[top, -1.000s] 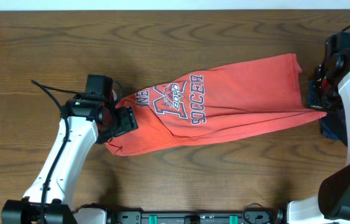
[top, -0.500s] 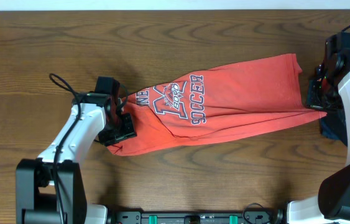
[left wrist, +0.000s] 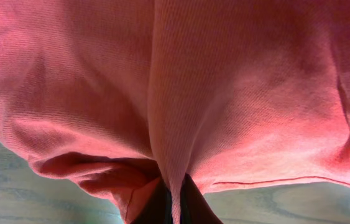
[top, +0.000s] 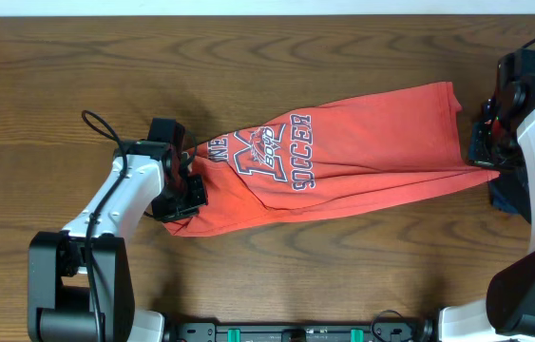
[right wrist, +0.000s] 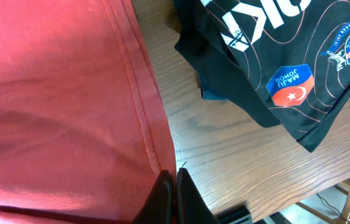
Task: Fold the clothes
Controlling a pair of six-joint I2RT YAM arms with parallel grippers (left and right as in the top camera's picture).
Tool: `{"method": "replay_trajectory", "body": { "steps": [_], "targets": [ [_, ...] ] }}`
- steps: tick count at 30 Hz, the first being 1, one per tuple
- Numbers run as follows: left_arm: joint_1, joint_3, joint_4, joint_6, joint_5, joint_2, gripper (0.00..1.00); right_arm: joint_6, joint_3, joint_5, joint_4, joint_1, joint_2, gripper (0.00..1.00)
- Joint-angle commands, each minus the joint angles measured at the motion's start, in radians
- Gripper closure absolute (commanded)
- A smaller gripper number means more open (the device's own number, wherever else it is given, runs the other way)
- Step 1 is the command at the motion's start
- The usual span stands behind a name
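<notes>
Clamped on cloth, that's how we find the left gripper (top: 187,195): it holds the T-shirt (top: 372,157) at the shirt's left end. In the left wrist view its dark fingertips (left wrist: 153,208) pinch a raised ridge of red-orange fabric. Over on the other side, the right gripper (top: 484,152) is closed on the shirt's far right edge, and the right wrist view shows its fingers (right wrist: 161,199) pressed together on the stitched hem. Between the two, we see the shirt stretched out long across the wooden worktop (top: 248,57). It is gathered into lengthwise folds, narrow at the left and wider toward the upper right. The lettering (top: 302,152) reading SOCCER faces up, left of the middle. Near the right gripper we spot a dark garment (right wrist: 268,43) with white lettering and a six-sided badge (right wrist: 290,86). It lies on the worktop, with a strip of bare wood between it and the shirt's hem.
</notes>
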Motion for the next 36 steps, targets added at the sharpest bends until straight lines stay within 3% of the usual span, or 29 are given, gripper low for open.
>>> {"method": "replay_trajectory", "body": {
  "steps": [1,11,28,36],
  "targets": [
    [0.0,0.034,-0.032,0.05,0.006,-0.026,0.94,0.018,0.002,0.023,-0.001,-0.011,-0.003,0.99],
    [0.033,0.456,-0.229,0.14,-0.043,-0.264,0.94,-0.047,0.068,-0.254,0.053,-0.011,-0.041,0.99],
    [0.191,1.037,-0.202,0.139,-0.1,-0.537,0.94,-0.05,0.583,-0.167,0.077,-0.029,-0.283,0.99],
    [0.191,1.126,-0.136,0.146,-0.156,-0.549,0.94,-0.051,0.679,-0.121,0.146,-0.036,-0.315,0.99]
  ]
}}
